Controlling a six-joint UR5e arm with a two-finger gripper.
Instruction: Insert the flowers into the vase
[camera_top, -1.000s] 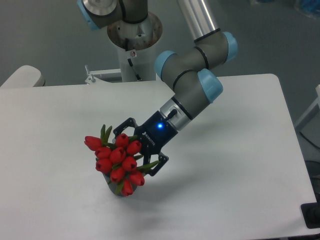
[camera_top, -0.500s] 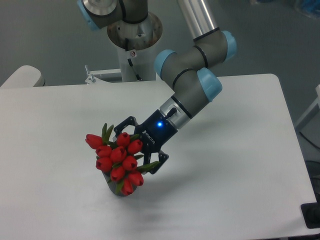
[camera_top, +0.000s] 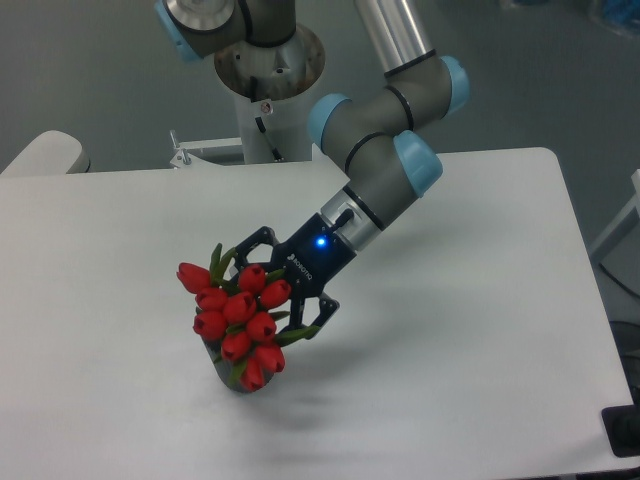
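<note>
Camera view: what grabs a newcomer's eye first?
The flowers, a tight red tulip bunch left of centre on the white table, tilted over and almost hiding the dark vase beneath. Next, the gripper behind the bunch, its blue light glowing, on the grey arm with light blue joints reaching down from the top.

A white table (camera_top: 480, 330) with rounded corners fills most of the view, its top smooth and evenly lit, with soft shadows. Behind it the floor (camera_top: 90, 70) is a plain dull grey-green. At the left edge, a pale rounded piece of furniture (camera_top: 40, 155) shows just beyond the table's far corner. A small dark object (camera_top: 622, 432) sits at the lower right, off the table's edge. Something bluish (camera_top: 615, 15) shows at the top right corner, too blurred to identify.
</note>
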